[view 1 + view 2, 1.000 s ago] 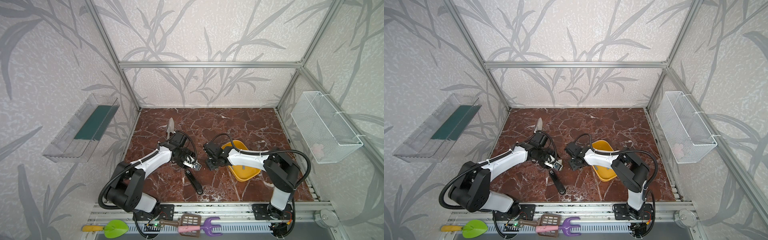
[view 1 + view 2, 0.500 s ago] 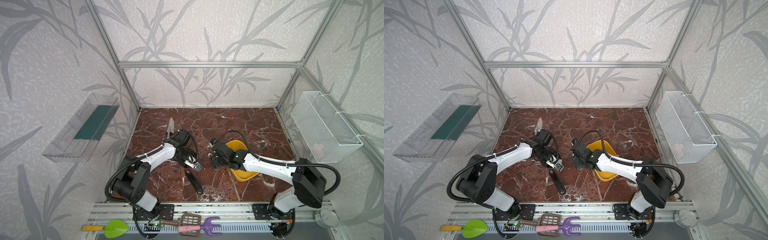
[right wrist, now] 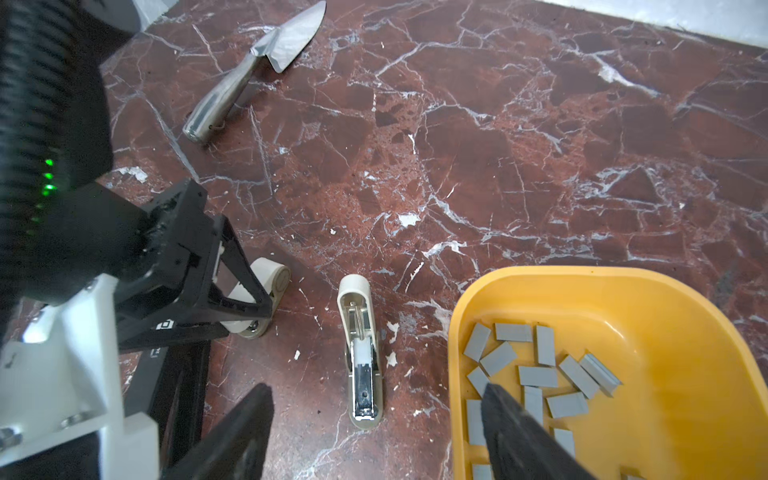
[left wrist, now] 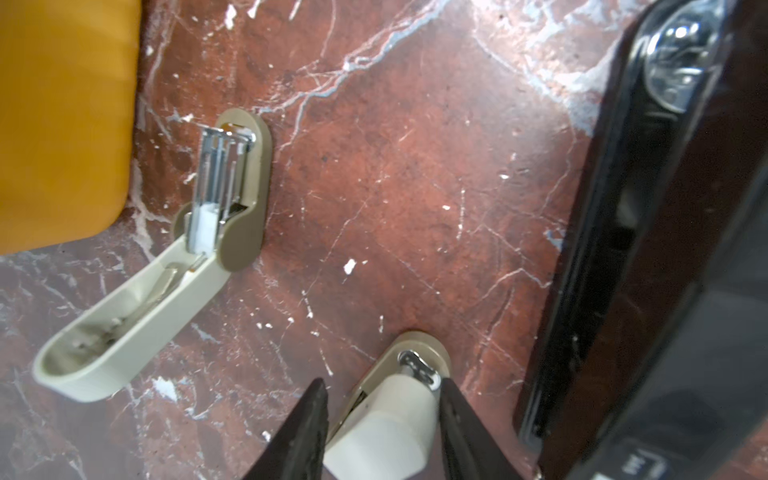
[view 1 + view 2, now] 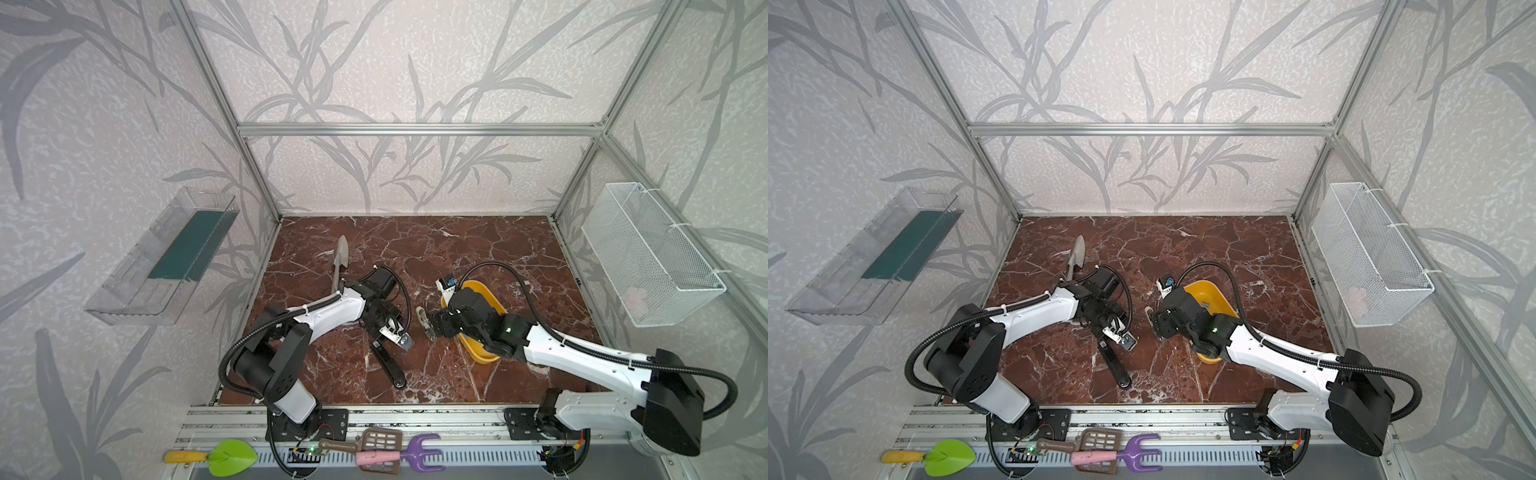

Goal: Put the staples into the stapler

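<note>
The long black stapler [image 5: 388, 365] [image 5: 1115, 365] [image 4: 623, 208] lies on the marble floor, just nearer than my left gripper [image 5: 392, 330] [image 4: 382, 382]. That gripper is part open around a small closed cream-white block [image 4: 386, 415] [image 3: 266, 286] standing on the floor. A second cream block [image 4: 224, 232] [image 3: 361, 332] lies hinged open with its metal rail showing. My right gripper [image 5: 432, 330] [image 3: 374, 388] hangs open above it, holding nothing. The staples [image 3: 536, 376], several grey strips, lie loose in the yellow tray [image 3: 665, 332] [image 5: 484, 291] under one right finger.
A metal trowel [image 5: 340, 257] [image 3: 249, 75] lies at the back left of the floor. A wire basket [image 5: 648, 266] hangs on the right wall and a clear shelf [image 5: 166, 262] on the left wall. Toy garden tools [image 5: 374, 449] rest on the front rail.
My right gripper has opened wider and its arm has drawn back to the right. The left gripper's jaws have narrowed around the closed cream block.
</note>
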